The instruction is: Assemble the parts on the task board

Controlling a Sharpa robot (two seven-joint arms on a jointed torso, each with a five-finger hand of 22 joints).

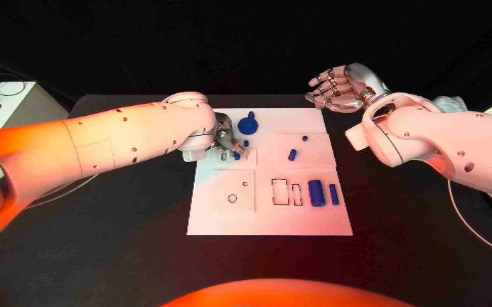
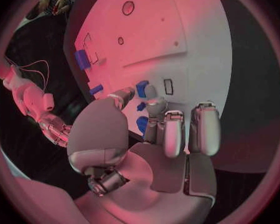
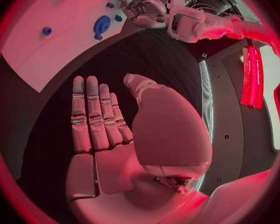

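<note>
Head view: left robot hand (image 1: 224, 140) pinches small blue part (image 1: 237, 155) over task board (image 1: 269, 225); right robot hand (image 1: 343, 88) open, idle. Most parts (image 1: 317, 192) still loose; task early.

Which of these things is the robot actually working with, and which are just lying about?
Working with:
task board
blue parts: round piece, two upright blocks, small peg
left hand, over the board

Just there:
right hand, open
black table

Warm red-orange light over a dark scene.
Brightest on the task board (image 1: 269, 214) and the near left arm; black, featureless beyond the table's far edge. Strongly curved and dark-rimmed in both wrist views, soft towards the rims, perhaps out of focus.
</note>
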